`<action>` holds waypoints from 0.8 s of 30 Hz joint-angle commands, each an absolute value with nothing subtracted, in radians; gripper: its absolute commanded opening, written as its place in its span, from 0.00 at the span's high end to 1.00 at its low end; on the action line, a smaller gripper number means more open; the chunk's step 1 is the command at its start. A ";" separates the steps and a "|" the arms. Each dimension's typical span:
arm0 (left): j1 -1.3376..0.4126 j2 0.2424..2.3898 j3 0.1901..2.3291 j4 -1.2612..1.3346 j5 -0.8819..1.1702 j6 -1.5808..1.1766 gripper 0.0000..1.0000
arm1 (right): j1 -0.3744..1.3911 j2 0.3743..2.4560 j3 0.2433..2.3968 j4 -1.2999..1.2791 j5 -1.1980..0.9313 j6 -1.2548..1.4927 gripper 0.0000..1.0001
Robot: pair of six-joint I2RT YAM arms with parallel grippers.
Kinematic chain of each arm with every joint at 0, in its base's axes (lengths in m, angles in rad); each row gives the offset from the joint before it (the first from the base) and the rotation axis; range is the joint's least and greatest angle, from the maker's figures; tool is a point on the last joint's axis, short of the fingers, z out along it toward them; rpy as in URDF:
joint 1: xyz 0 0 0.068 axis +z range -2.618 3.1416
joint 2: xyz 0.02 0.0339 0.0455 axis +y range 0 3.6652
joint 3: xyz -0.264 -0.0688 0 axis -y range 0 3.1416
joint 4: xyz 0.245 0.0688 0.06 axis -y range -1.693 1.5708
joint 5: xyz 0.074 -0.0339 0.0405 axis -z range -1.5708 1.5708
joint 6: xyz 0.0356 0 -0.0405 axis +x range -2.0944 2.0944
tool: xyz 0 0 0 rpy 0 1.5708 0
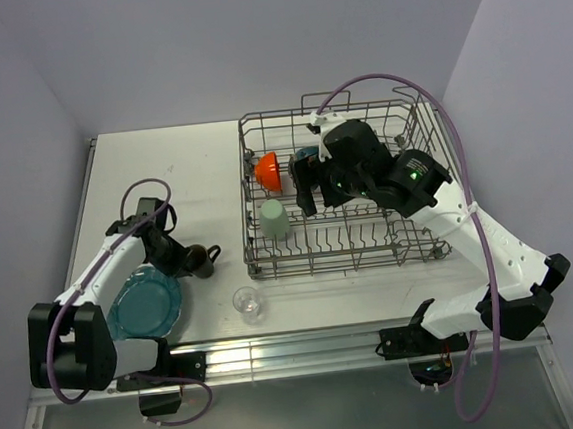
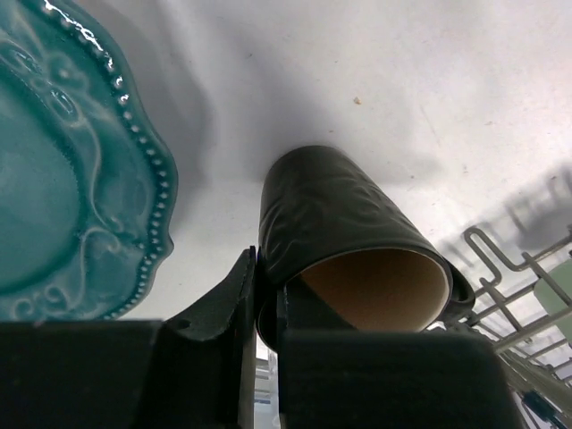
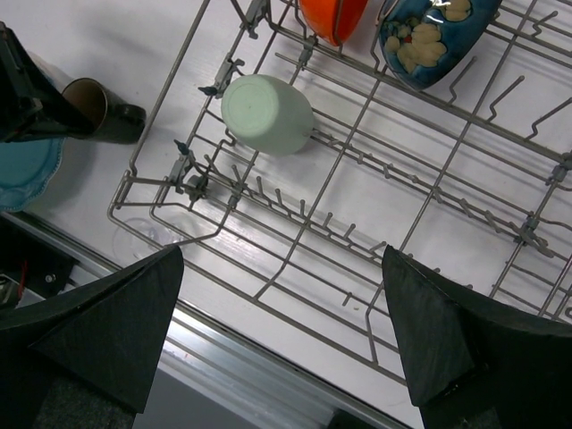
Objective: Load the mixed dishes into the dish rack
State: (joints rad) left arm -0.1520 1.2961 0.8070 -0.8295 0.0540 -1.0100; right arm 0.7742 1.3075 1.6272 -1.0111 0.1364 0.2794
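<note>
The dark brown mug (image 2: 349, 232) stands upright on the table left of the dish rack (image 1: 369, 242), mouth up. That gripper is shut on the mug's wall, one finger inside the rim and one outside. From above, the left gripper (image 1: 187, 256) meets the mug (image 1: 204, 260) beside the teal scalloped plate (image 1: 146, 303). The small clear glass (image 1: 246, 302) stands near the table's front edge. In the rack are the orange bowl (image 1: 268, 171), the blue bowl (image 3: 433, 31) and the pale green mug (image 3: 266, 113). My right gripper (image 3: 281, 313) hangs open above the rack, holding nothing.
The rack's near wire wall (image 3: 295, 268) and upright tines run under the right gripper. The table's metal front rail (image 1: 298, 349) lies close in front of the glass. The teal plate (image 2: 63, 179) sits just left of the held mug.
</note>
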 commanded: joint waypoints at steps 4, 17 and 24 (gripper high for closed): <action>-0.149 1.189 0.937 -0.909 0.022 -0.997 1.00 | 0.769 1.299 1.632 -0.982 0.140 0.296 0.00; -0.123 1.017 1.477 -1.054 0.277 -1.075 1.00 | 0.574 1.336 1.596 -0.795 -0.542 0.477 0.00; -0.123 0.810 1.082 -0.433 0.650 -1.267 1.00 | 0.486 1.259 1.352 -0.234 -0.920 0.964 0.00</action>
State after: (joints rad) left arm -0.1230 0.8524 1.2007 -0.7624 0.4450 -1.1557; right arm 0.5007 1.3117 1.3983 -0.5594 -0.6903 0.6857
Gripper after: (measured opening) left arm 0.125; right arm 0.994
